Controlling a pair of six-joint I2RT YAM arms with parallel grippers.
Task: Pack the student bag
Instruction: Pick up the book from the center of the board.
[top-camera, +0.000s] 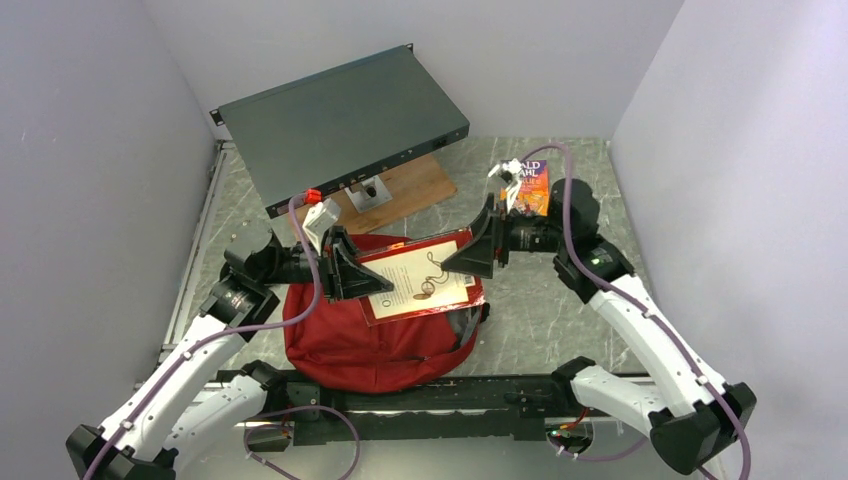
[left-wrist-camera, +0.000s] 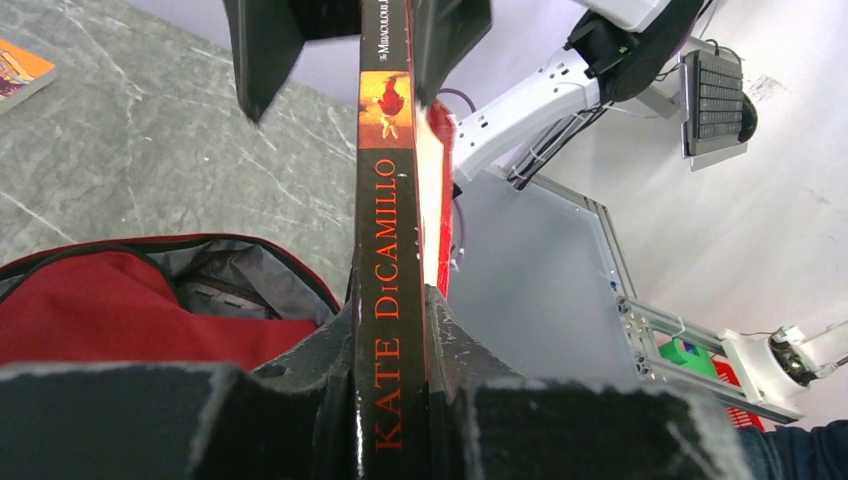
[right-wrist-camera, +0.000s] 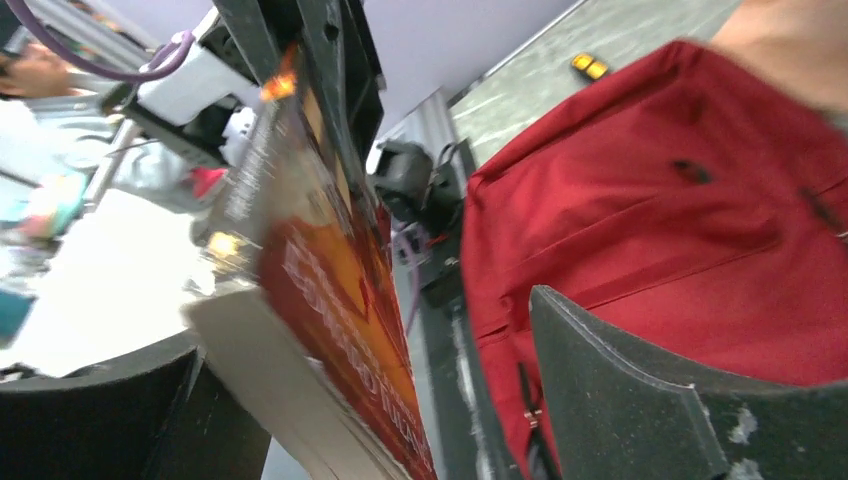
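Packing barely under way, by the look of it.
Dark red fabric backpack (top-camera: 350, 350) lies open below the left gripper (top-camera: 352, 270), which clamps a black-spined book (top-camera: 420, 280) not yet inside; right gripper (top-camera: 478, 250) gapes at its other edge; orange paperback (top-camera: 530, 190) lies beyond, unpacked.

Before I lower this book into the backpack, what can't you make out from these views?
- Mouth of the backpack: top view, partly covered by the book; left wrist view shows only a corner of grey lining.
- Its contents: hidden in every view.
- Whether the right gripper touches the book: right wrist view is blurred, though one finger stands clear.
- Title of the second book: top view, partly covered by the right arm.
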